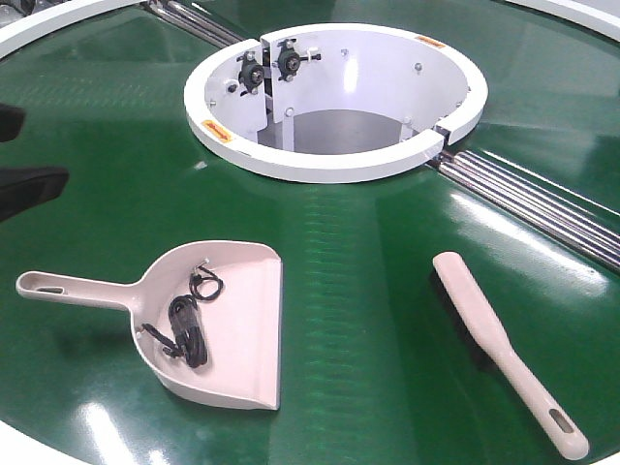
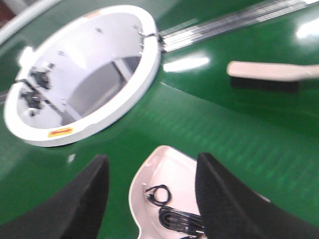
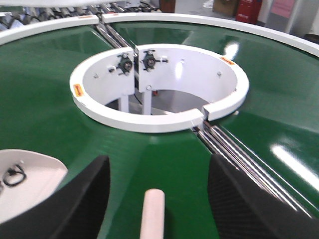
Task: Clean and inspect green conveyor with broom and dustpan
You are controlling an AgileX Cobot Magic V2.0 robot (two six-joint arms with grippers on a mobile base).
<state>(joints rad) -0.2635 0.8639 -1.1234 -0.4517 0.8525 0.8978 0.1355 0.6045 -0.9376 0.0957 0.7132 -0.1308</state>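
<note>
Already, from the front view, you can see the dustpan point(image 1: 208, 315) lying on the green conveyor point(image 1: 368, 320) with a black cable coil point(image 1: 186, 327) inside, and the broom point(image 1: 504, 349) well apart to its right, bristle edge down. Tilt the pan carelessly and you would likely spill that coil back onto the belt.

Your left wrist view shows the left pincer point(image 2: 149, 199) spread wide, holding nothing, high above the pan; closing there would pinch only air instead of the handle.

Your right wrist view shows the right pincer point(image 3: 157, 199) equally wide and empty, the broom's end well below its jaws; the smooth handle may slip.
</note>
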